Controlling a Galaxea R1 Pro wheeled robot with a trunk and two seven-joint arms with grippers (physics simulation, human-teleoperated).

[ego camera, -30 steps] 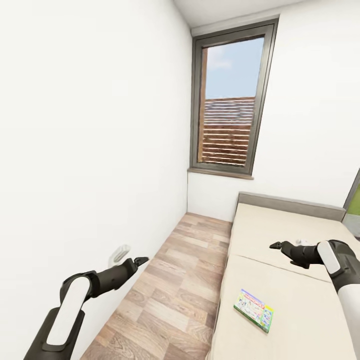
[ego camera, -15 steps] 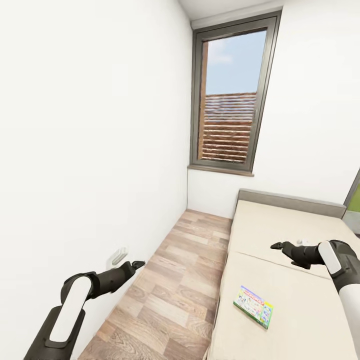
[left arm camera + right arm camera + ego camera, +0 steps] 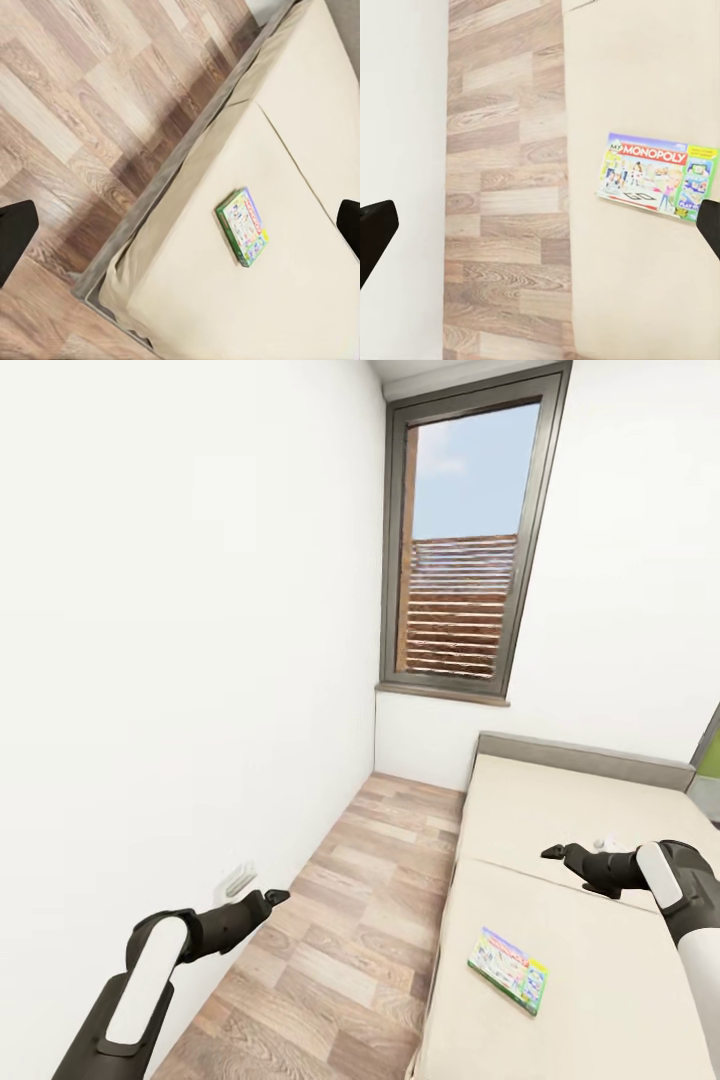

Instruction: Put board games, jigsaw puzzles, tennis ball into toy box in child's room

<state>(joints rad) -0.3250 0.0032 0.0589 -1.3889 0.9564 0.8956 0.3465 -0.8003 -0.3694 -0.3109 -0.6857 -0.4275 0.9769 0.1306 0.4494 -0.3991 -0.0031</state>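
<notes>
The floor (image 3: 370,920) looks like wood planking, grained in mixed brown tones with a dull sheen. The bed (image 3: 560,1000) beside it wears a smooth, matt cream cloth with a grey fabric edge. The Monopoly board game (image 3: 508,969) under the right hand (image 3: 552,852) looks like printed card, faintly glossy. Both hands look like matt black plastic; the left hand (image 3: 275,898) is near a matt white wall (image 3: 170,660). The window frame (image 3: 390,560) looks like smooth grey metal.

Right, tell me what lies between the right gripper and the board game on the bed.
Nothing but bare cream mattress: in the head view the right gripper hangs above the bed, and the Monopoly board game lies flat nearer the robot, with plain bedding in between.
</notes>
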